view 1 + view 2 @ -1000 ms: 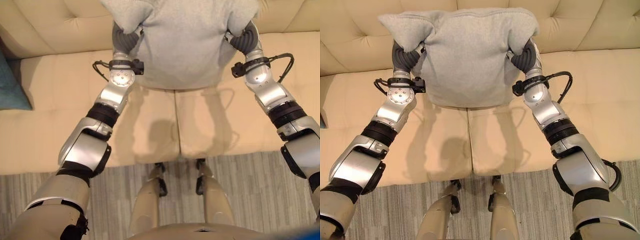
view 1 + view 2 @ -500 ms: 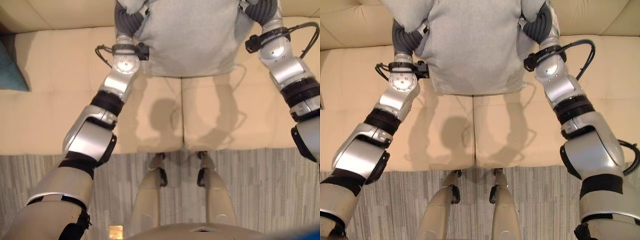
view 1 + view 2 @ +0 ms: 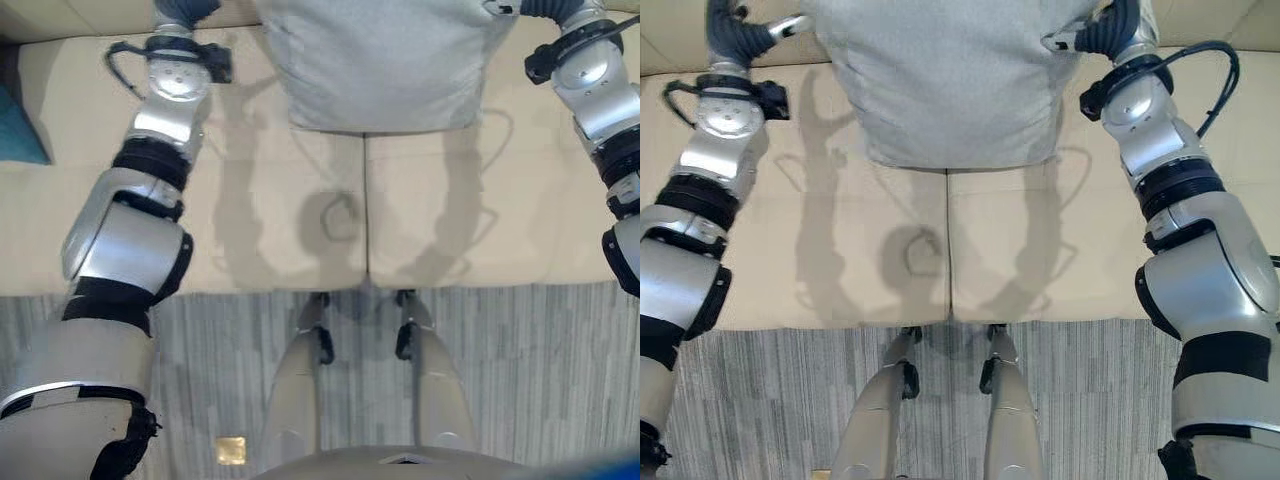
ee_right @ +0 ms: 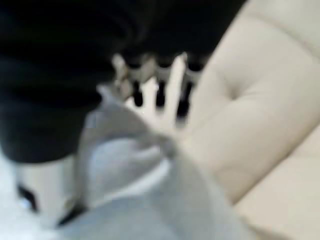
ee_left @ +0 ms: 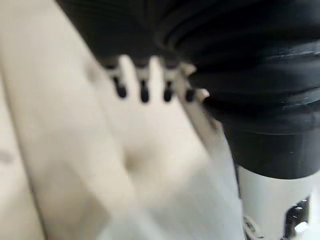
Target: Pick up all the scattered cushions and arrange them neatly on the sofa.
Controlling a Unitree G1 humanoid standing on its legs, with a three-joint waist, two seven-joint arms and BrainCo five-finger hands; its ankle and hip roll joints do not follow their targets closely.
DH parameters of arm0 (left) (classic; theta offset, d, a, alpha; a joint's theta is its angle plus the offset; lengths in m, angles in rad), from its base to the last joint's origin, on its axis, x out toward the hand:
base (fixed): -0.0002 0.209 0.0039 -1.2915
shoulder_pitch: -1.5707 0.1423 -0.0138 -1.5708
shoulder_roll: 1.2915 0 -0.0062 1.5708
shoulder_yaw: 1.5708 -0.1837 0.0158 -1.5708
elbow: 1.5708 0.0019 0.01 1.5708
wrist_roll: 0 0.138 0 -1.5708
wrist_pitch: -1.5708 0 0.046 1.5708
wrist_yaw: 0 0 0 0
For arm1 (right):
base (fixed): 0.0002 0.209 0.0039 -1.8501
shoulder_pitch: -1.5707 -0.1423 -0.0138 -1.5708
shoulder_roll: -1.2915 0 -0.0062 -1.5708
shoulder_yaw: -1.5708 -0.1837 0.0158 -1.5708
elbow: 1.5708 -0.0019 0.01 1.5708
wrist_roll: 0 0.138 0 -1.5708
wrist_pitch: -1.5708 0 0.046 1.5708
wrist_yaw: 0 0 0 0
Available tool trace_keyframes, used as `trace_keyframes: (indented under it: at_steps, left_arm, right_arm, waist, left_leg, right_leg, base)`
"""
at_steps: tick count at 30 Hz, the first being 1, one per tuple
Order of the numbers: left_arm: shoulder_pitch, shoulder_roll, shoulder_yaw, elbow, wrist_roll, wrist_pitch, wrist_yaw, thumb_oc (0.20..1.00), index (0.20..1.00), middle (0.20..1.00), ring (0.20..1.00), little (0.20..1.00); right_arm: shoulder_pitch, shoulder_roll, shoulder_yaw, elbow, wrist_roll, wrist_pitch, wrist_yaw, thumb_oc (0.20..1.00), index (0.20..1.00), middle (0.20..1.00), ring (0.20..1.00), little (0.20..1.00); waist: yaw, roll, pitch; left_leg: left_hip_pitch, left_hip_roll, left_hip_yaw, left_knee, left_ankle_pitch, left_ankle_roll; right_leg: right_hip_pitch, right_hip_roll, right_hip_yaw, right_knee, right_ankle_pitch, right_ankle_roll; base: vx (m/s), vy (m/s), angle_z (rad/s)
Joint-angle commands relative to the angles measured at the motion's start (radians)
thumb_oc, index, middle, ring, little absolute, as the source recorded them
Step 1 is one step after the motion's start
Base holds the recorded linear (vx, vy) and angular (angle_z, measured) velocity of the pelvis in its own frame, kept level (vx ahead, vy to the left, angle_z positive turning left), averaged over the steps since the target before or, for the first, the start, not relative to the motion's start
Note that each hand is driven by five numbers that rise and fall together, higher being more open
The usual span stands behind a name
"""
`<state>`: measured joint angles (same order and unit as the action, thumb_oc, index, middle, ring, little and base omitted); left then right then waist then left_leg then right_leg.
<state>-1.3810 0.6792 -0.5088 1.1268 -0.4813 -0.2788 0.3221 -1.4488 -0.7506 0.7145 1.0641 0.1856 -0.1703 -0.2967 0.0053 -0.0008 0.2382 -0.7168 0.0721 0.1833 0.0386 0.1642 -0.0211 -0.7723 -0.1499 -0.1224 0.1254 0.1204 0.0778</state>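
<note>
A large grey cushion (image 3: 940, 80) stands at the middle of the cream sofa (image 3: 260, 220), leaning on the backrest over the seam between the two seat pads. My left hand (image 3: 745, 38) is out to the cushion's left, apart from it; its fingers (image 5: 144, 82) are straight over the bare sofa, holding nothing. At the cushion's upper right corner is my right hand (image 3: 1108, 30). Its fingers (image 4: 160, 85) are straight against the backrest, with the grey cloth (image 4: 150, 200) lying beside them.
A teal cushion (image 3: 15, 130) lies on the sofa at the far left edge. In front of the sofa spreads a grey striped rug (image 3: 540, 380), with a small yellowish square (image 3: 230, 450) on it near my left side.
My left arm has swung out to the left, off the grey cushion. The cushion now rests on the sofa. The camera has tipped down, so the whole picture shifted up.
</note>
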Motion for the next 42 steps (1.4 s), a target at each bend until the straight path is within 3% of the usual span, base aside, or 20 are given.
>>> trace_keyframes:
  at_steps: [1,4,7,8,10,14,15,16,17,19,20,22,23,25,30,35,36,42]
  left_arm:
    - [-0.037,0.079,0.017,0.027,-0.009,-0.036,-0.002,1.0,1.0,1.0,1.0,1.0]
    - [-0.02,0.102,0.028,0.01,-0.014,-0.042,-0.005,1.0,1.0,1.0,1.0,1.0]
    - [0.033,0.117,0.06,-0.078,-0.019,-0.063,-0.001,1.0,1.0,1.0,1.0,1.0]
    - [0.117,0.117,0.094,-0.189,-0.009,-0.082,0.0,1.0,1.0,1.0,1.0,1.0]
    - [0.122,0.117,0.096,-0.193,-0.007,-0.081,0.002,1.0,1.0,1.0,1.0,1.0]
    - [0.34,0.101,0.18,-0.423,0.055,-0.099,0.006,1.0,1.0,1.0,1.0,1.0]
    - [0.499,0.084,0.241,-0.547,0.093,-0.101,-0.005,1.0,1.0,1.0,1.0,1.0]
    - [0.506,0.084,0.242,-0.553,0.095,-0.098,-0.004,1.0,1.0,1.0,1.0,1.0]
    - [0.672,0.039,0.304,-0.622,0.11,-0.091,-0.028,1.0,1.0,1.0,1.0,1.0]
    - [0.807,0.01,0.356,-0.666,0.131,-0.08,-0.054,1.0,1.0,1.0,1.0,1.0]
    - [0.81,0.01,0.357,-0.668,0.132,-0.079,-0.054,1.0,1.0,1.0,1.0,1.0]
    - [1.053,-0.06,0.406,-0.727,0.216,-0.055,-0.095,1.0,1.0,1.0,1.0,1.0]
    - [1.055,-0.06,0.406,-0.73,0.217,-0.054,-0.095,1.0,1.0,1.0,1.0,1.0]
    - [1.215,-0.114,0.438,-0.685,0.273,-0.03,-0.14,1.0,1.0,1.0,1.0,1.0]
    - [1.364,-0.184,0.446,-0.582,0.328,0.002,-0.181,1.0,1.0,1.0,1.0,1.0]
    - [1.447,-0.267,0.429,-0.375,0.395,0.03,-0.194,1.0,1.0,1.0,1.0,1.0]
    - [1.448,-0.298,0.418,-0.264,0.415,0.05,-0.197,1.0,1.0,1.0,1.0,1.0]
    - [1.445,-0.336,0.378,-0.041,0.498,0.079,-0.217,1.0,1.0,1.0,1.0,1.0]
  right_arm:
    - [-0.019,-0.045,-0.006,0.036,0.041,-0.036,-0.005,1.0,1.0,1.0,1.0,1.0]
    - [-0.002,-0.074,-0.023,0.024,0.056,-0.043,-0.007,1.0,1.0,1.0,1.0,1.0]
    - [0.043,-0.111,-0.066,-0.02,0.068,-0.057,-0.015,1.0,1.0,1.0,1.0,1.0]
    - [0.113,-0.129,-0.114,-0.09,0.06,-0.064,-0.021,1.0,1.0,1.0,1.0,1.0]
    - [0.119,-0.129,-0.117,-0.094,0.059,-0.063,-0.022,1.0,1.0,1.0,1.0,1.0]
    - [0.311,-0.14,-0.229,-0.285,-0.008,-0.071,-0.032,1.0,1.0,1.0,1.0,1.0]
    - [0.463,-0.128,-0.308,-0.396,-0.041,-0.076,-0.016,1.0,1.0,1.0,1.0,1.0]
    - [0.473,-0.127,-0.313,-0.403,-0.043,-0.073,-0.016,1.0,1.0,1.0,1.0,1.0]
    - [0.624,-0.089,-0.384,-0.487,-0.061,-0.078,0.012,1.0,1.0,1.0,1.0,1.0]
    - [0.764,-0.058,-0.428,-0.555,-0.087,-0.072,0.055,1.0,1.0,1.0,1.0,1.0]
    - [0.769,-0.057,-0.43,-0.558,-0.088,-0.071,0.056,1.0,1.0,1.0,1.0,1.0]
    - [0.987,0.008,-0.492,-0.641,-0.144,-0.072,0.111,1.0,1.0,1.0,1.0,1.0]
    - [0.99,0.008,-0.493,-0.643,-0.145,-0.071,0.112,1.0,1.0,1.0,1.0,1.0]
    - [1.153,0.066,-0.532,-0.668,-0.198,-0.065,0.156,1.0,1.0,1.0,1.0,1.0]
    - [1.304,0.138,-0.519,-0.632,-0.292,-0.054,0.197,1.0,1.0,1.0,1.0,1.0]
    - [1.411,0.225,-0.467,-0.404,-0.385,-0.032,0.213,1.0,1.0,1.0,1.0,1.0]
    - [1.432,0.254,-0.448,-0.302,-0.399,-0.022,0.215,1.0,1.0,1.0,1.0,1.0]
    - [1.471,0.32,-0.435,-0.034,-0.423,0.013,0.202,1.0,1.0,1.0,1.0,1.0]
  waist:
    - [0.008,-0.058,-0.029]
    - [0.007,-0.057,-0.033]
    - [0.004,-0.06,-0.04]
    - [0.003,-0.063,-0.047]
    - [0.003,-0.064,-0.049]
    - [-0.003,-0.073,-0.061]
    - [-0.005,-0.076,-0.07]
    - [-0.005,-0.078,-0.071]
    - [-0.005,-0.082,-0.073]
    - [-0.004,-0.086,-0.072]
    - [-0.004,-0.087,-0.072]
    - [-0.001,-0.084,-0.071]
    - [-0.001,-0.085,-0.072]
    - [-0.006,-0.082,-0.079]
    - [-0.016,-0.073,-0.114]
    - [-0.024,-0.062,-0.154]
    - [-0.027,-0.06,-0.169]
    - [-0.038,-0.052,-0.2]
  left_leg:
    - [-0.055,0.025,-0.045,0.036,-0.028,-0.102]
    - [-0.056,0.026,-0.048,0.04,-0.031,-0.102]
    - [-0.046,0.028,-0.051,0.046,-0.037,-0.102]
    - [-0.028,0.03,-0.049,0.052,-0.045,-0.102]
    - [-0.027,0.03,-0.049,0.052,-0.046,-0.103]
    - [0.037,0.033,-0.043,0.06,-0.068,-0.103]
    - [0.083,0.038,-0.039,0.066,-0.082,-0.102]
    - [0.087,0.037,-0.039,0.065,-0.082,-0.102]
    - [0.14,0.04,-0.036,0.071,-0.096,-0.101]
    - [0.208,0.045,-0.029,0.064,-0.104,-0.099]
    - [0.212,0.045,-0.029,0.063,-0.104,-0.099]
    - [0.31,0.05,-0.017,0.054,-0.116,-0.095]
    - [0.31,0.049,-0.017,0.051,-0.112,-0.094]
    - [0.395,0.06,-0.007,0.045,-0.124,-0.092]
    - [0.491,0.068,0.008,0.019,-0.124,-0.085]
    - [0.591,0.071,0.016,-0.027,-0.124,-0.084]
    - [0.616,0.074,0.018,-0.038,-0.12,-0.087]
    - [0.684,0.089,0.024,-0.058,-0.122,-0.093]
  right_leg:
    - [0.069,-0.048,0.029,-0.121,0.025,0.124]
    - [0.068,-0.048,0.029,-0.12,0.024,0.122]
    - [0.081,-0.049,0.025,-0.121,0.021,0.121]
    - [0.103,-0.05,0.019,-0.122,0.017,0.118]
    - [0.105,-0.05,0.019,-0.122,0.017,0.118]
    - [0.172,-0.051,0.005,-0.12,-0.002,0.11]
    - [0.22,-0.05,-0.005,-0.115,-0.019,0.105]
    - [0.224,-0.05,-0.006,-0.116,-0.019,0.105]
    - [0.277,-0.048,-0.012,-0.11,-0.035,0.1]
    - [0.337,-0.046,-0.023,-0.105,-0.05,0.098]
    - [0.341,-0.046,-0.024,-0.106,-0.05,0.098]
    - [0.435,-0.046,-0.04,-0.098,-0.073,0.097]
    - [0.435,-0.047,-0.04,-0.1,-0.07,0.097]
    - [0.511,-0.044,-0.049,-0.098,-0.085,0.098]
    - [0.584,-0.031,-0.051,-0.105,-0.094,0.094]
    - [0.669,-0.016,-0.059,-0.118,-0.116,0.09]
    - [0.695,-0.009,-0.063,-0.121,-0.125,0.087]
    - [0.758,0.017,-0.061,-0.112,-0.164,0.072]
  base:
    - [0.0,0.0,0.0]
    - [-0.01,0.005,0.05]
    - [-0.01,-0.007,0.05]
    - [0.0,0.0,0.0]
    - [0.0,0.0,0.0]
    - [0.01,-0.018,0.0]
    - [0.03,-0.03,-0.01]
    - [0.08,-0.041,0.03]
    - [0.07,-0.022,0.02]
    - [0.07,-0.023,0.02]
    - [0.06,-0.018,-0.02]
    - [0.08,-0.014,-0.04]
    - [0.06,-0.013,-0.02]
    - [0.05,-0.029,-0.03]
    - [0.04,-0.006,-0.04]
    - [0.01,-0.012,-0.01]
    - [-0.03,-0.036,0.07]
    - [-0.02,-0.036,-0.01]
